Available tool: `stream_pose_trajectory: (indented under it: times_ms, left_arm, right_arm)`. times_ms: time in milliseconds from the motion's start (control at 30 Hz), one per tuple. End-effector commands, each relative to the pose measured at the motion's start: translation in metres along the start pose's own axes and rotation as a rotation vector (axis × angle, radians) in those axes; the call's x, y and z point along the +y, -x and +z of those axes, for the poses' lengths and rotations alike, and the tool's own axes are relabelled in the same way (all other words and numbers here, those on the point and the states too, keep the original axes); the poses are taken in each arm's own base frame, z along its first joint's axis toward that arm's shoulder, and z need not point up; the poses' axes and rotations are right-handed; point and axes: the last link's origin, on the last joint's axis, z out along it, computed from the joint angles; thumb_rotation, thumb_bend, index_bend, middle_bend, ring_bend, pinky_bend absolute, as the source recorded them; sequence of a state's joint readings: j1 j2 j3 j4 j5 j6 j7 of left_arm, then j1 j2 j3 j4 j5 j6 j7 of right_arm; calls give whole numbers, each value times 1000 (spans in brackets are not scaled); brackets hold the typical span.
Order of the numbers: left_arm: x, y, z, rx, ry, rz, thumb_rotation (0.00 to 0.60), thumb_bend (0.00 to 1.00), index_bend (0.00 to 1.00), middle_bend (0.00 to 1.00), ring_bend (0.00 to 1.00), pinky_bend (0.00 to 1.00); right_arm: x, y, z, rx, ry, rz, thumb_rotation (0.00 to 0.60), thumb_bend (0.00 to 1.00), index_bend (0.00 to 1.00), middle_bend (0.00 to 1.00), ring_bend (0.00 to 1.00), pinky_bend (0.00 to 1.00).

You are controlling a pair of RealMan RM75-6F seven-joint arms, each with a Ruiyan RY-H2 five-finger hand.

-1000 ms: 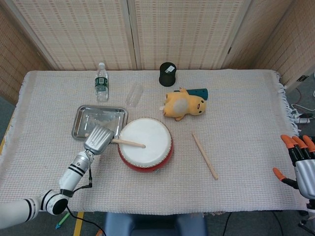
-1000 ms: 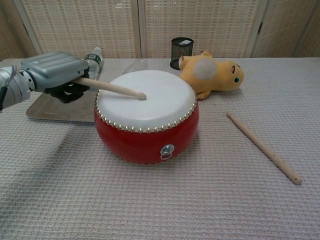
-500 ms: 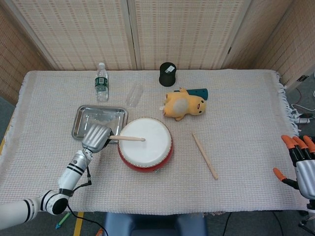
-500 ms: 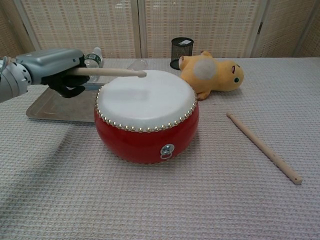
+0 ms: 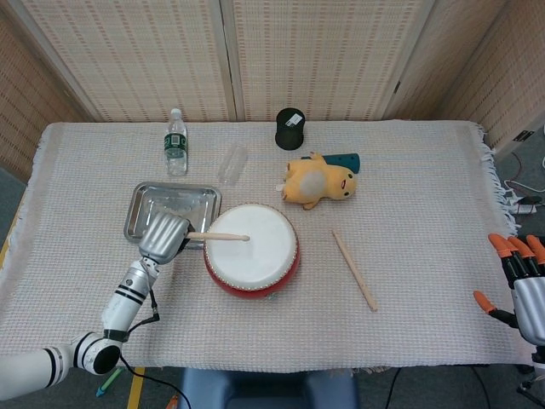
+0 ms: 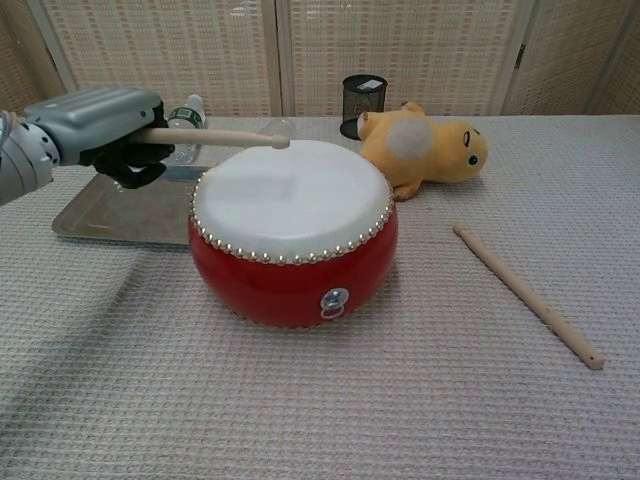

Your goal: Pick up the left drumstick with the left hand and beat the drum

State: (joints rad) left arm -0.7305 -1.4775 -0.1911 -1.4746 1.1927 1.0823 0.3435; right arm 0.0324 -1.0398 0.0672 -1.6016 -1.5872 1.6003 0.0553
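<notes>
The left hand (image 6: pixel 95 125) hovers level, fingers clamped on the left drumstick (image 6: pixel 215 138); its tip hangs above the drum (image 6: pixel 292 235). The right hand (image 5: pixel 521 285) idles, fingers apart.

Cloth-covered table (image 5: pixel 426 187), drum (image 5: pixel 251 249), tray (image 5: pixel 145 203), drumstick (image 5: pixel 354 269), plush (image 5: pixel 317 181)

You see tray (image 5: pixel 140 223) at left, bottle (image 5: pixel 175 142) on its side beyond it, clear cup (image 5: pixel 232 162) lying on its side just right of bottle. Black mesh cup (image 5: pixel 289 128) stands at far centre. Yellow plush (image 5: pixel 318 181) lies near it, teal thing (image 5: pixel 345 160) partly hidden behind plush. Spare stick (image 5: pixel 354 269) lies at right on woven cloth (image 5: pixel 426 213).
</notes>
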Motion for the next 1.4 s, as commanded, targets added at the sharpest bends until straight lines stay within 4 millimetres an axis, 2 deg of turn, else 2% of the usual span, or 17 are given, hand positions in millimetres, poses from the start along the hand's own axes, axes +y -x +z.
stream_pose_trajectory:
  times_ms: [33, 167, 400, 467, 533, 567, 667, 900, 1033, 1067, 1233, 1400]
  left_arm:
    - [-2, 5, 0, -29, 11, 89, 600, 766, 991, 1000, 954, 1000]
    - [-3, 20, 0, -51, 36, 260, 600, 765, 990, 1000, 950, 1000]
    - [0, 22, -3, -51, 40, 241, 600, 765, 990, 1000, 950, 1000]
    - [1, 14, -3, -27, 31, 183, 600, 763, 990, 1000, 950, 1000]
    - [6, -9, -2, 47, -9, -70, 600, 758, 990, 1000, 950, 1000]
    - [5, -12, -3, 50, -5, -88, 600, 756, 990, 1000, 950, 1000]
    - [1, -10, -2, 28, 14, -26, 600, 757, 988, 1000, 950, 1000]
    - [-2, 21, -3, -86, 54, 219, 600, 756, 985, 1000, 947, 1000]
    - [-4, 21, -7, -76, 78, 314, 600, 755, 985, 1000, 946, 1000]
    - [-3, 18, -8, -65, 77, 300, 600, 755, 983, 1000, 945, 1000]
    - [-6, -11, -11, 98, -1, -34, 600, 756, 974, 1000, 942, 1000]
    - [-35, -19, 0, 133, -99, -173, 600, 755, 973, 1000, 941, 1000]
  right_arm:
    - [0, 0, 0, 0, 0, 1, 600, 210, 0, 120, 0, 1]
    - [0, 2, 1, -7, 0, 2, 600, 210, 0, 120, 0, 1]
    - [1, 0, 1, 0, 2, 3, 600, 210, 0, 120, 0, 1]
    - [1, -1, 0, 3, 0, 3, 600, 210, 0, 120, 0, 1]
    - [1, -2, 0, 13, -1, 1, 600, 210, 0, 120, 0, 1]
    - [1, -3, 0, 13, -1, 1, 600, 210, 0, 120, 0, 1]
    - [1, -2, 0, 9, -2, 4, 600, 210, 0, 120, 0, 1]
    - [3, -2, -1, 7, 3, 6, 600, 210, 0, 120, 0, 1]
    - [3, -3, -2, 11, 4, 5, 600, 210, 0, 120, 0, 1]
    - [3, -4, -2, 13, 4, 5, 600, 210, 0, 120, 0, 1]
    - [2, -4, -3, 13, 1, 5, 600, 210, 0, 120, 0, 1]
    - [2, -4, -3, 14, 2, 6, 600, 210, 0, 120, 0, 1]
